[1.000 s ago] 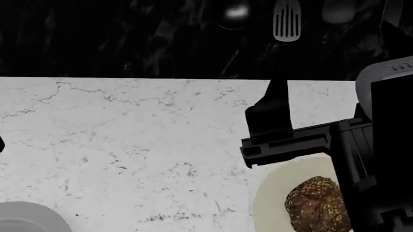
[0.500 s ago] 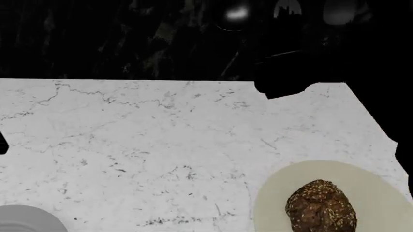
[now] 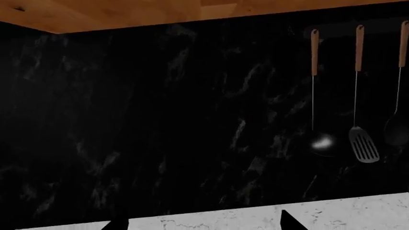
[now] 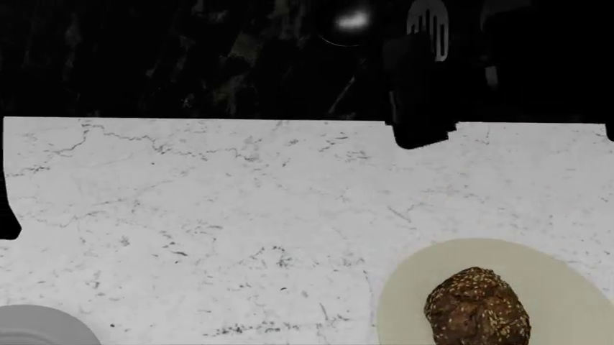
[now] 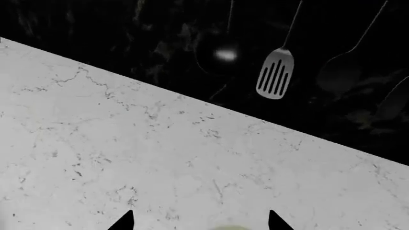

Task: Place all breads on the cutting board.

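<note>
A dark brown seeded roll (image 4: 477, 307) lies on a round cream plate (image 4: 408, 287) at the counter's front right. The striped roll and the cutting board are out of view. My right gripper (image 5: 199, 224) is open and empty, high over the marble counter, with the cream plate's rim (image 5: 231, 228) just showing between its fingertips (image 5: 122, 222). In the head view my right arm (image 4: 422, 108) is a dark shape at the counter's back edge. My left gripper (image 3: 203, 224) is open and empty and faces the black wall over the counter's back edge.
A round grey plate (image 4: 39, 327) sits at the front left. A ladle (image 4: 350, 20) and a slotted spatula (image 4: 429, 25) hang on the black back wall. Part of my left arm (image 4: 8, 215) shows at the left edge. White marble counter (image 4: 240, 215) spans the view.
My right arm has swung up and away from over the cream plate toward the back wall, uncovering the plate and the seeded roll. The roll has not moved.
</note>
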